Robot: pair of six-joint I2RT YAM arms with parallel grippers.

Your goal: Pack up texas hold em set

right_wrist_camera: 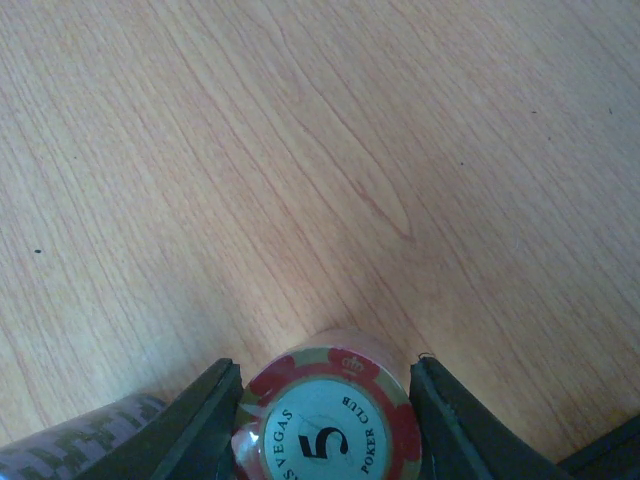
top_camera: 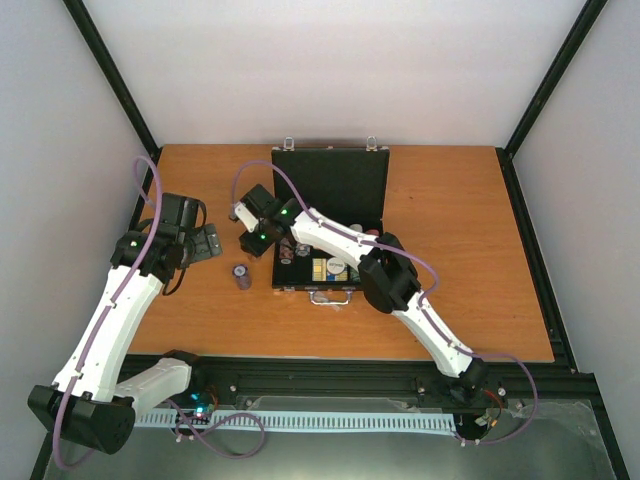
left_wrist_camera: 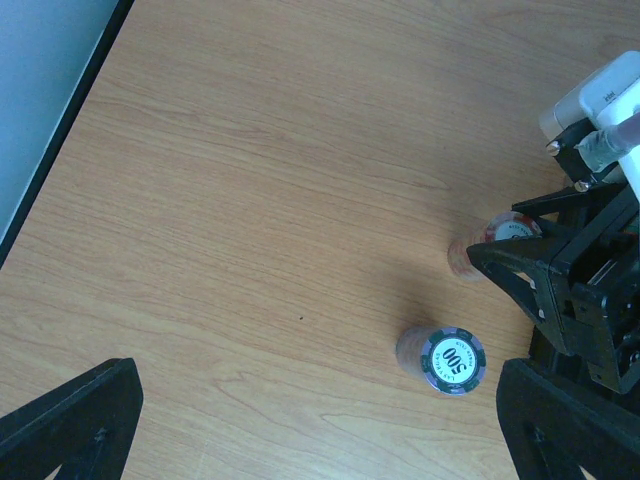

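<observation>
The black case lies open at the table's middle, its tray holding chip stacks and card decks, with the silver handle at the near edge. My right gripper reaches left of the case and is shut on a red "5" chip stack, which stands on the wood. The stack and the gripper also show in the left wrist view. A purple "500" chip stack stands upright just nearer, also in the left wrist view. My left gripper is open and empty, left of both stacks.
The wooden table is ringed by a black frame and grey walls. The table's left edge runs close to the left gripper. The right arm's forearm crosses over the case tray.
</observation>
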